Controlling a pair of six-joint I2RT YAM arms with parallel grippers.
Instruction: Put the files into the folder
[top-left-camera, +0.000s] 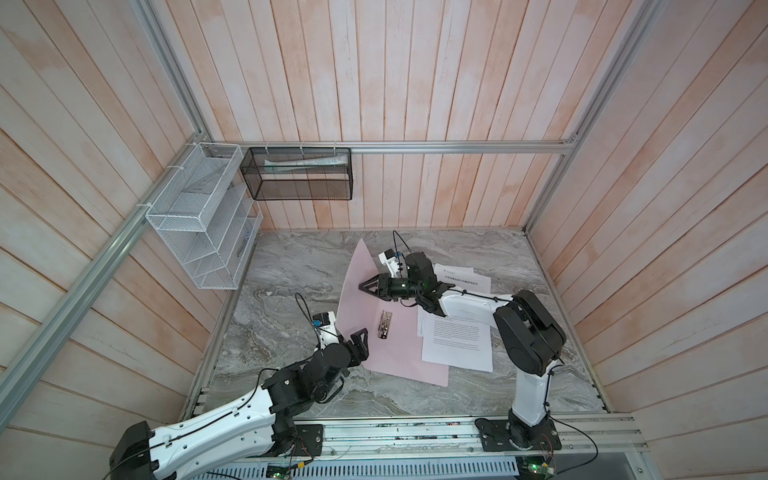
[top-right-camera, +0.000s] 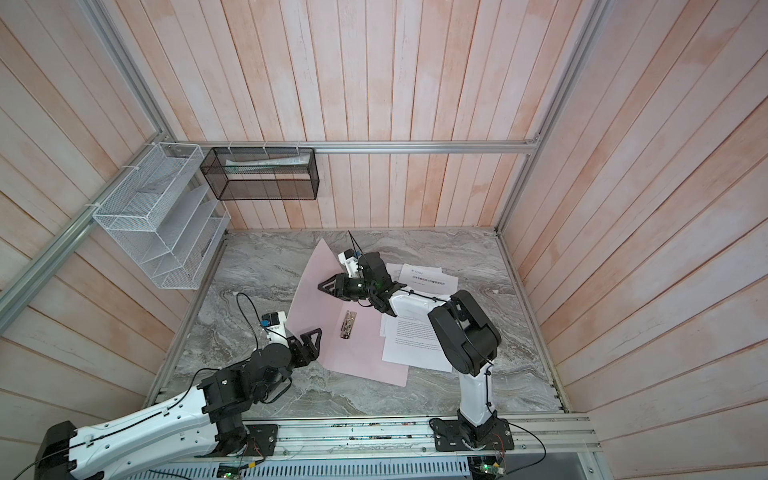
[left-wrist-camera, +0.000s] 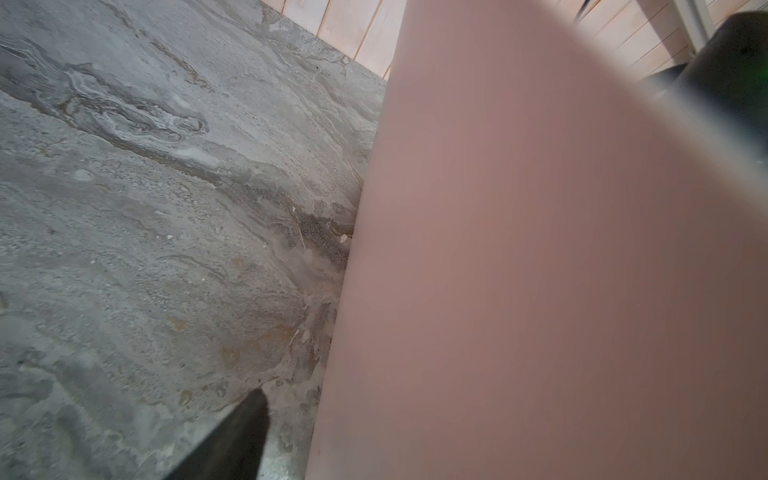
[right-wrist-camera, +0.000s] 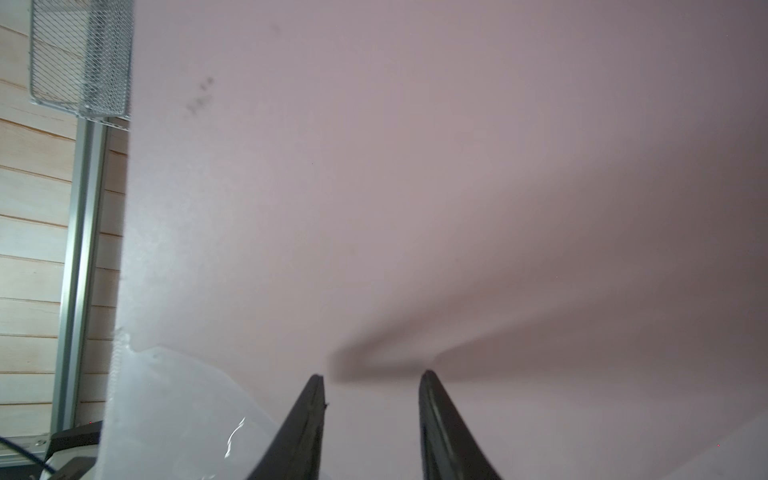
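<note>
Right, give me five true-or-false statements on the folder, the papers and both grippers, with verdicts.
1. The thin pale pink folder lies open on the grey marble table, one cover standing up. True.
2. The white printed paper sheets sit under the folder's metal clip. False: they lie beside it, partly on the flat cover.
3. The right gripper has its jaws apart, tips at the raised cover. True.
4. The black mesh basket stands on the table. False: it hangs on the back wall.
5. The left gripper is shut on the sheets. False: open, beside the folder.
</note>
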